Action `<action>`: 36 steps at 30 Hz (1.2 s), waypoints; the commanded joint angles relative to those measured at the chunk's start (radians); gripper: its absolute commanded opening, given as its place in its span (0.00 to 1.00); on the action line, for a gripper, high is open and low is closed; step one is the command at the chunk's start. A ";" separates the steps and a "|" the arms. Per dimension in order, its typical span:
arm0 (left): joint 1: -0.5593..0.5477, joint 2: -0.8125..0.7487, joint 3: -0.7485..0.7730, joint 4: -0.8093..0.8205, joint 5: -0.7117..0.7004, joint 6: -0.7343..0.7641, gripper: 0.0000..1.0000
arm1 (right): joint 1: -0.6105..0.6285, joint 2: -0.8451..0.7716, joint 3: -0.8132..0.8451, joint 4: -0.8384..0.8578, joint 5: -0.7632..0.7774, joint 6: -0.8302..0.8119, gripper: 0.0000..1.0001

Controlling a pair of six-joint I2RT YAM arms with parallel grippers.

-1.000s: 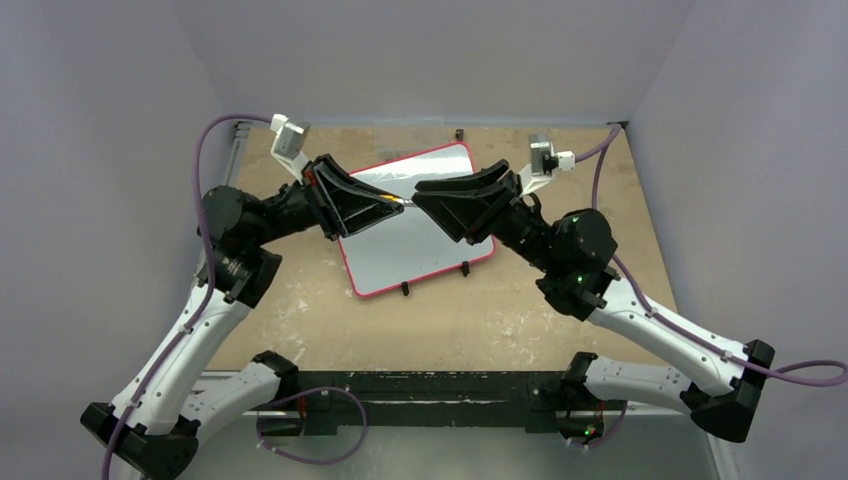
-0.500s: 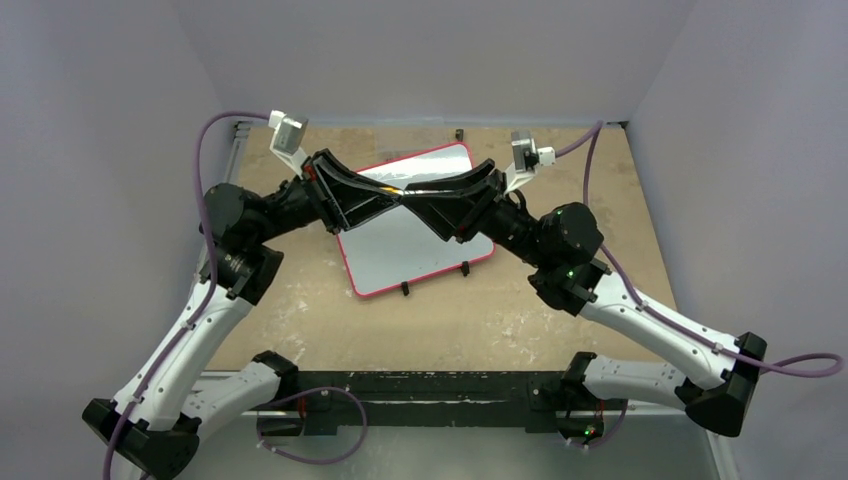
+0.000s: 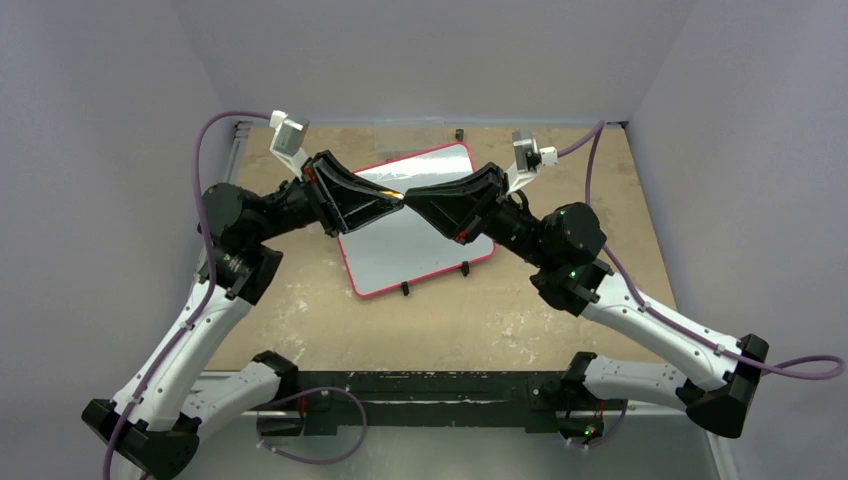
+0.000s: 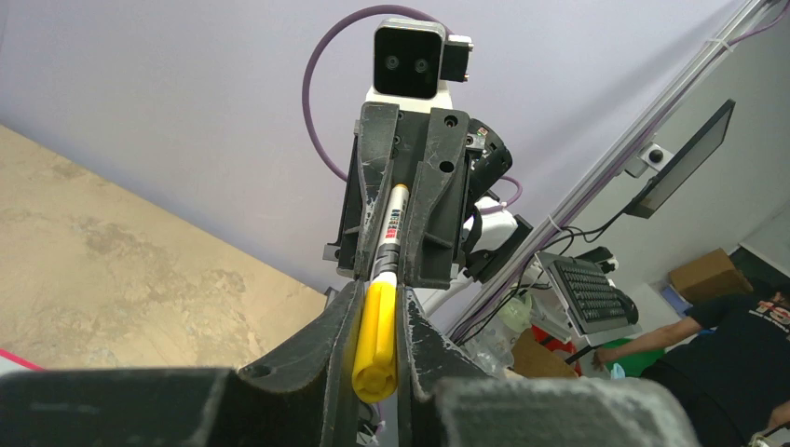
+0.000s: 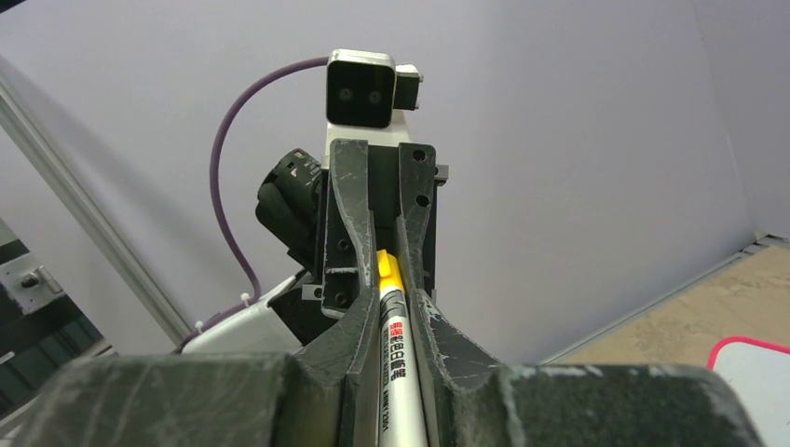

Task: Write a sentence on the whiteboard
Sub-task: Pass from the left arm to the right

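The whiteboard, pale with a red-pink rim, lies flat on the table under both grippers. The sentence is out of view; the part of the board's face that shows is bare. A marker hangs above the board between the two grippers, which meet tip to tip. My left gripper is shut on the marker's yellow cap. My right gripper is shut on the white printed barrel. The cap's yellow end shows just beyond the right fingertips.
Small black clips sit at the board's near rim. A small dark object lies near the far wall. The worn tan table is walled in by grey panels. A corner of the board's rim shows in the right wrist view.
My right gripper moved left to meet the left gripper and its jaws closed onto the marker barrel. The left arm stayed put, still holding the cap.
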 commanded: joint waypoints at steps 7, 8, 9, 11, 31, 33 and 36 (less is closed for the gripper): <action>-0.005 0.020 0.059 -0.079 0.073 0.063 0.00 | 0.004 -0.004 0.048 0.013 -0.023 -0.025 0.00; -0.005 0.025 0.064 -0.080 0.079 0.062 0.00 | 0.004 0.000 0.046 0.017 -0.031 -0.025 0.00; -0.005 0.030 0.071 -0.088 0.085 0.068 0.00 | 0.004 0.002 0.044 0.023 -0.039 -0.025 0.00; -0.005 0.037 0.091 -0.135 0.090 0.092 0.09 | 0.004 0.004 0.042 0.019 -0.044 -0.026 0.00; 0.036 -0.073 0.158 -0.485 -0.004 0.309 0.56 | 0.004 -0.066 -0.020 -0.020 0.042 -0.050 0.00; 0.036 -0.067 0.157 -0.485 0.003 0.313 0.55 | 0.004 -0.063 -0.020 -0.015 0.024 -0.051 0.00; 0.036 -0.052 0.156 -0.459 0.025 0.301 0.55 | 0.004 -0.063 -0.029 0.005 -0.007 -0.051 0.00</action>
